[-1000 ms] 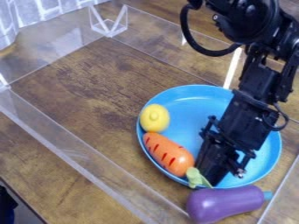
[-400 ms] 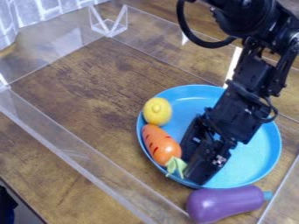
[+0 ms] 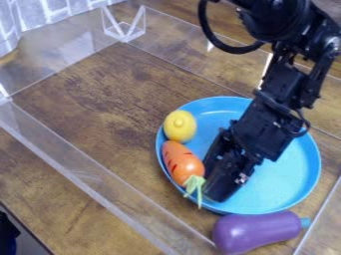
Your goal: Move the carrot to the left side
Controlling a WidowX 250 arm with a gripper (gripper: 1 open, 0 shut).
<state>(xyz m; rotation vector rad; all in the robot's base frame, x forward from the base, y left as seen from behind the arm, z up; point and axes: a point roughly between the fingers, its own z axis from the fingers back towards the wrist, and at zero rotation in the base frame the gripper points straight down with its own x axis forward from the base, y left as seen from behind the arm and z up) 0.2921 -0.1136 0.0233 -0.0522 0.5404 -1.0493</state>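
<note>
Camera view: the carrot (image 3: 182,164) lies at the blue plate's (image 3: 296,171) nine o'clock edge, below the lemon (image 3: 178,127). The hand (image 3: 213,183) touches its leafy end; grip state cannot be determined. Eggplant (image 3: 256,232) at five o'clock on the bench (image 3: 94,110).

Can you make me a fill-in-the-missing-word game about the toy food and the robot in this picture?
1. The carrot and the lemon both lie on a plate whose color is ____.
2. The purple eggplant lies ____ the plate, near the picture's bottom edge.
3. The robot's hand is down right beside the ____.
4. The round fruit next to the carrot is colored ____.

Missing words: blue; off; carrot; yellow
</note>
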